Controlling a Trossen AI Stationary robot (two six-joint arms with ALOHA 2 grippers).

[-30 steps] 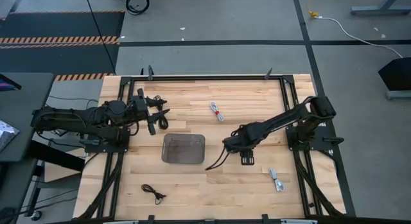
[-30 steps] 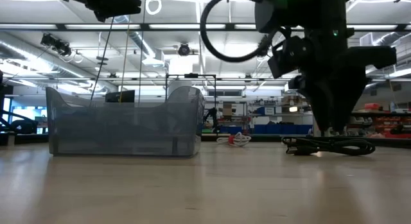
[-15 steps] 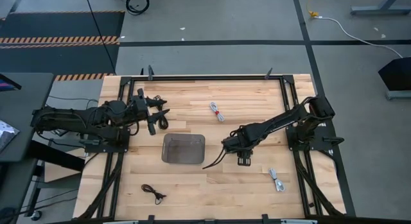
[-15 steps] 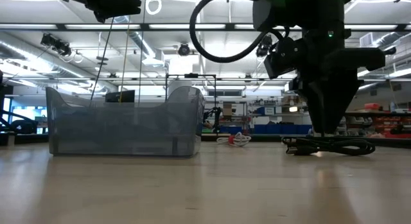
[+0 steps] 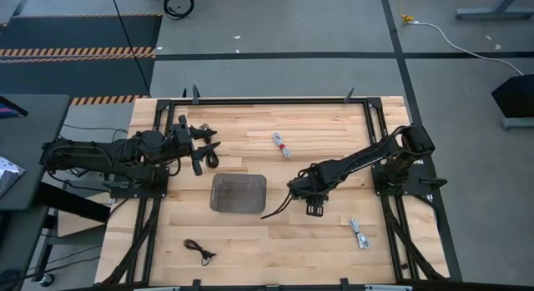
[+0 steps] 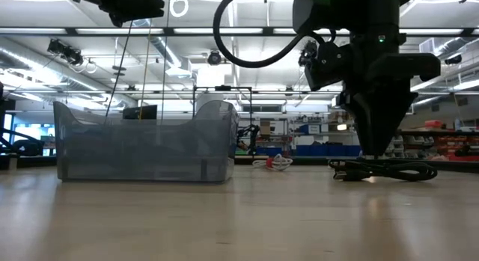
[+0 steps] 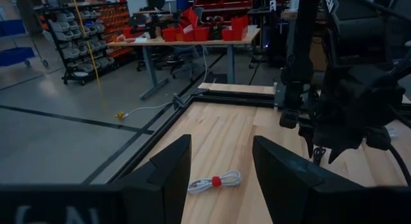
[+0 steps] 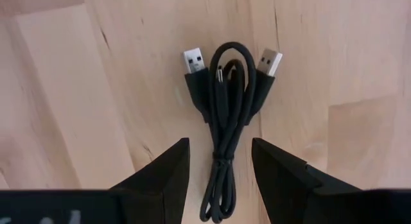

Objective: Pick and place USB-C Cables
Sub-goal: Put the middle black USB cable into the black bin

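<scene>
A black USB-C cable bundle [image 8: 225, 121] with two silver plugs lies flat on the table, also seen in the low view [image 6: 383, 170]. My right gripper [image 8: 218, 176] [image 5: 307, 195] hangs over it, open, pointing down, with one finger on either side of the bundle and touching nothing. In the high view the gripper covers the bundle. The grey tray [image 5: 238, 193] [image 6: 146, 141] stands to the left of the gripper. My left gripper [image 5: 206, 149] [image 7: 221, 179] waits open and holds nothing, near the table's left side beyond the tray.
A white cable with a red tie [image 5: 281, 145] [image 7: 214, 181] [image 6: 278, 162] lies toward the far edge. A grey cable [image 5: 359, 234] lies near the right front, and a thin black cable [image 5: 198, 251] near the left front. My right arm's own wire loop [image 6: 258, 29] arches above.
My right gripper has moved a little toward the table's left, toward the tray, staying open above the black bundle. The bundle has stayed where it was.
</scene>
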